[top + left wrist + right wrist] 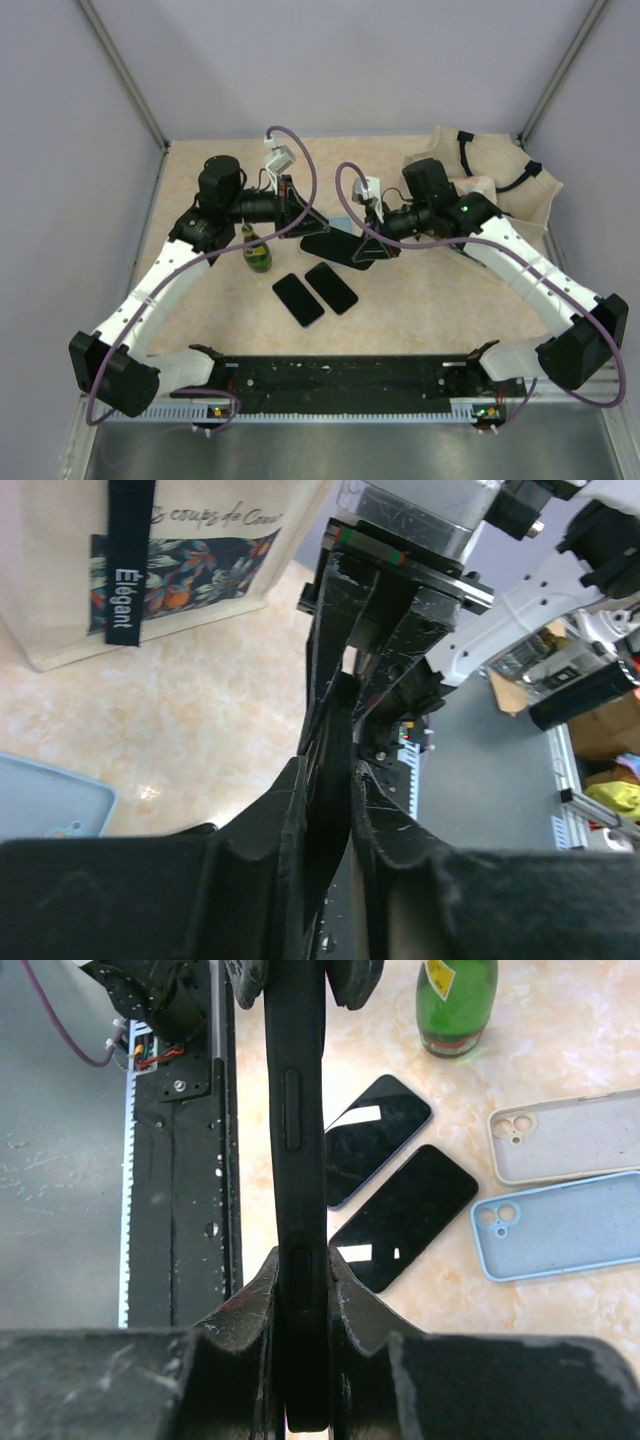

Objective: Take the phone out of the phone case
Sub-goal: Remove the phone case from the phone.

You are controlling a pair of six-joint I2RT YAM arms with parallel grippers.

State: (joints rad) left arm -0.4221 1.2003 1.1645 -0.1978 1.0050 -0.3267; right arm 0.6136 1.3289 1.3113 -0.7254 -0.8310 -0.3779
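Observation:
A black phone in its black case (337, 246) is held above the table between both grippers. In the right wrist view the case (300, 1130) runs edge-on, with its side buttons showing. My right gripper (301, 1260) is shut on its near end, and my left gripper (300, 978) clamps the far end. In the left wrist view my left gripper (328, 770) is shut on a thin black edge of the case (335, 730). From above, the left gripper (306, 222) and the right gripper (366, 246) face each other. I cannot tell whether the phone has separated from the case.
Two bare black phones (298, 298) (331, 287) lie side by side on the table below the grippers. A green bottle (258, 250) stands by the left arm. A cream case (570, 1135) and a light blue case (560, 1225) lie flat. A tote bag (490, 190) sits at the back right.

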